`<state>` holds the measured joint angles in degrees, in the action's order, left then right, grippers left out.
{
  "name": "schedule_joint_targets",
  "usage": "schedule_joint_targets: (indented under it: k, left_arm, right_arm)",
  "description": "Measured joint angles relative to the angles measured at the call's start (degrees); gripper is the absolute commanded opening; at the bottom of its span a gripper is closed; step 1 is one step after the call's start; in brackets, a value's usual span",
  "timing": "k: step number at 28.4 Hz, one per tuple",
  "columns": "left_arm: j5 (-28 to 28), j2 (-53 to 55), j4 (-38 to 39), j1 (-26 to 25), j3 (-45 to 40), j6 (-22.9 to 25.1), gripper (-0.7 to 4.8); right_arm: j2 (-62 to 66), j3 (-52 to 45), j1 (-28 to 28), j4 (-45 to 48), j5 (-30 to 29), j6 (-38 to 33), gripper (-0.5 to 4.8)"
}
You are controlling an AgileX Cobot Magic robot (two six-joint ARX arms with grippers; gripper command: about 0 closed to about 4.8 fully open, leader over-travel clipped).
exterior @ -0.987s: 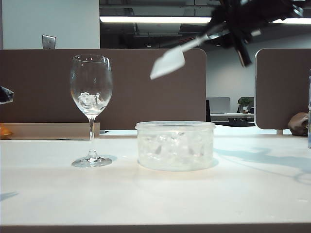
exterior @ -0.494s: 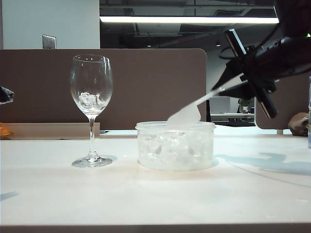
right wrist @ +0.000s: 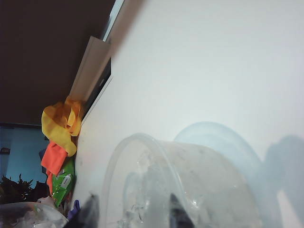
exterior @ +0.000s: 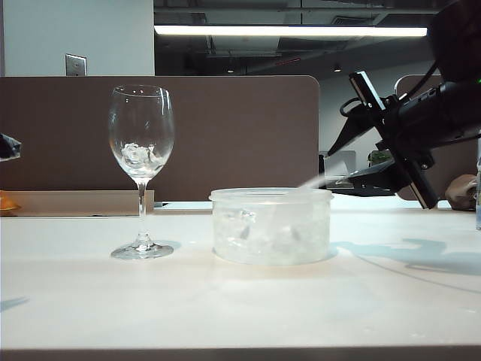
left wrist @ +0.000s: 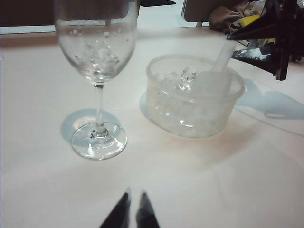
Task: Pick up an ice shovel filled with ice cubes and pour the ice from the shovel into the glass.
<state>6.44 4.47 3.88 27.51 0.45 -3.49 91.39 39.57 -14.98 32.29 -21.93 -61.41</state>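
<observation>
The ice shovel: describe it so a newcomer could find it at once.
On the white table, right of the tall clear stemmed wine glass, stands a squat round translucent plastic tub. The small translucent white plastic ice shovel lies head-down in it, its thin handle slanting over the rim toward the right gripper.

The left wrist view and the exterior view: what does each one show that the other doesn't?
Only the left wrist view looks down into the tub, showing the ice shovel lying among the ice cubes, and the left gripper low over the table, its jaws nearly together. Only the exterior view shows the ceiling light. Both show the glass holding some ice, the tub, and the right gripper beside the tub.
</observation>
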Motion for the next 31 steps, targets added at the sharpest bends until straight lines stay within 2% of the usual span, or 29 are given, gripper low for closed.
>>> schedule_joint_targets:
  k: [2,3,8,12,15,19,21,29,31]
  left_arm:
    - [0.00,0.00,0.00,0.00,0.00,0.00,0.29]
    - [0.00,0.00,0.00,0.00,0.00,-0.02,0.29]
    - [0.00,0.00,0.02,0.00,0.00,0.00,0.29]
    - [0.00,0.00,0.00,0.00,0.00,0.00,0.29]
    - [0.00,0.00,0.00,0.00,0.00,0.00,0.29]
    - [0.00,0.00,0.00,0.00,0.00,-0.02,0.29]
    - [0.00,0.00,0.00,0.00,0.00,0.00,0.29]
    - [0.02,0.00,0.00,0.00,0.00,0.00,0.29]
    - [0.00,0.00,0.00,0.00,0.00,0.00,0.29]
  right_arm:
    - [-0.07,0.00,0.00,0.00,0.22,0.02,2.63]
    - [-0.20,0.00,0.00,-0.09,0.59,0.02,2.73]
    - [-4.55,-1.62,0.52,-0.59,4.96,0.04,2.69]
    - [-7.52,-4.13,2.60,-0.55,7.23,0.33,2.05]
    - [-10.40,-6.01,3.74,-1.75,7.72,3.67,0.71]
    - [-16.39,-8.79,3.96,-1.73,7.56,10.80,0.50]
    - [-19.41,-10.10,3.98,-1.73,7.52,13.97,-0.09]
    - [-31.85,-14.78,4.02,-1.90,6.99,26.71,-0.07]
    - [-36.28,-15.54,4.02,-6.54,7.52,31.58,-0.07]
